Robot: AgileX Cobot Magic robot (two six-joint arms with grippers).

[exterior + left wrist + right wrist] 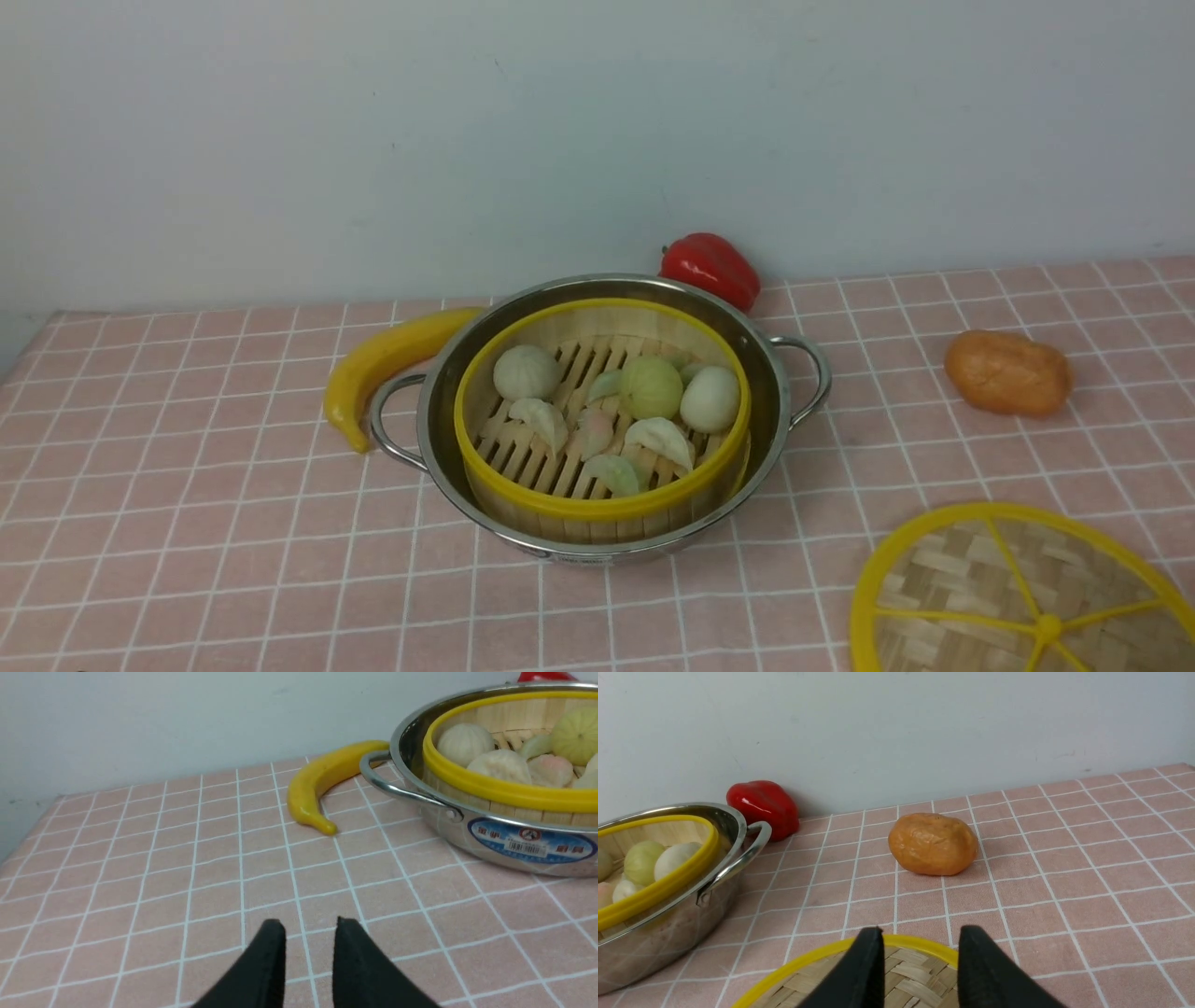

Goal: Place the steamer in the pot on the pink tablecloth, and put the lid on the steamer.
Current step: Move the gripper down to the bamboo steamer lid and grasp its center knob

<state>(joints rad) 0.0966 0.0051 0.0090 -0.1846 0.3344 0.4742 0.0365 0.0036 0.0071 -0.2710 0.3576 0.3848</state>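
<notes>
steamer (602, 509): in pot (770, 392); lid (990, 579): on pink tablecloth (187, 485), right of pot

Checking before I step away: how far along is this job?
Done: the yellow-rimmed bamboo steamer basket sits inside the shiny steel pot. In hand: nothing; the right claw is open over the flat woven bamboo lid on the pink tablecloth. Remaining: lid onto steamer.

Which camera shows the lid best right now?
Front view: most of the lid shows, with spokes and knob, though the frame crops it. Right wrist view shows only a rim section behind the fingers; left wrist view, nothing.
</notes>
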